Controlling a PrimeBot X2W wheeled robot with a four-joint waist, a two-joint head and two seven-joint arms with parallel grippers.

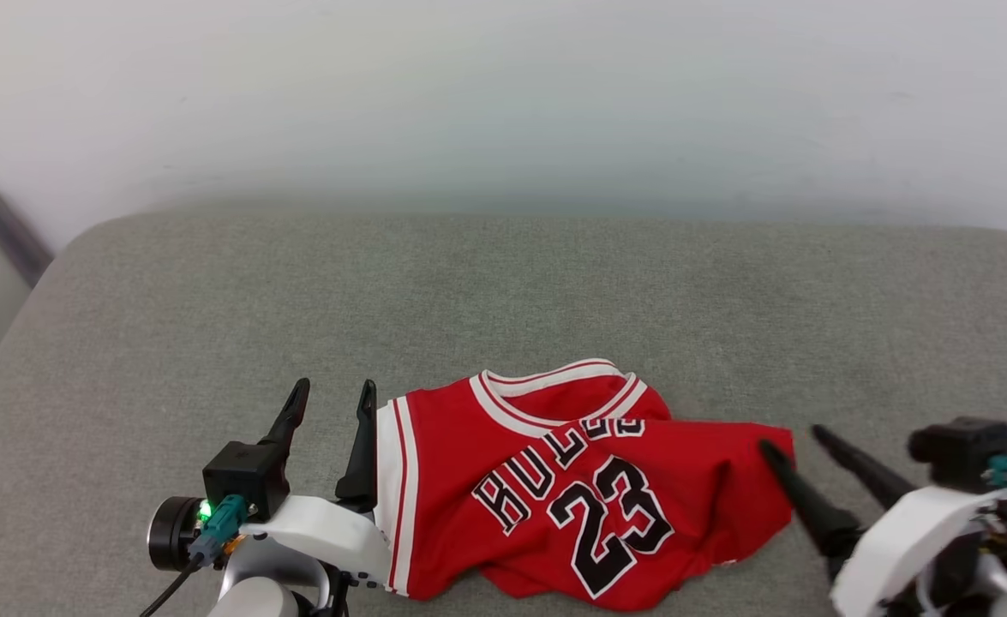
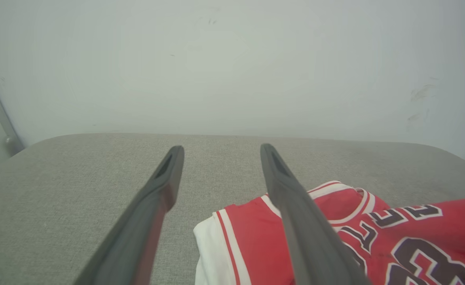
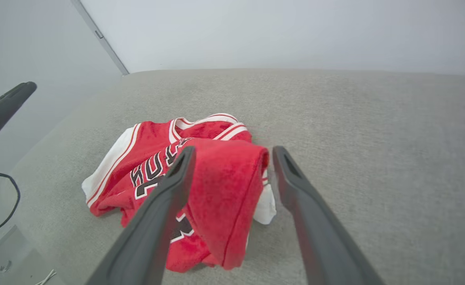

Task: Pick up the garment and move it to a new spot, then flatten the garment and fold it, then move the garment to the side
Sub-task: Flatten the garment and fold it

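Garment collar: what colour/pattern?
Red-and-white striped trim on the garment's collar; clearest in the head view.

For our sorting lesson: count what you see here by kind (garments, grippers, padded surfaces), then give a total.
Red garment: 1
Grippers: 2, the left gripper and the right gripper
Grey padded surface: 1
Total: 4

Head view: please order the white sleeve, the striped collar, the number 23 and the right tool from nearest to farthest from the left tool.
1. White sleeve, just right of the left tool.
2. Striped collar, farther right, at the garment's top.
3. Number 23, lower right, on the chest.
4. Right tool, past the garment's right edge.
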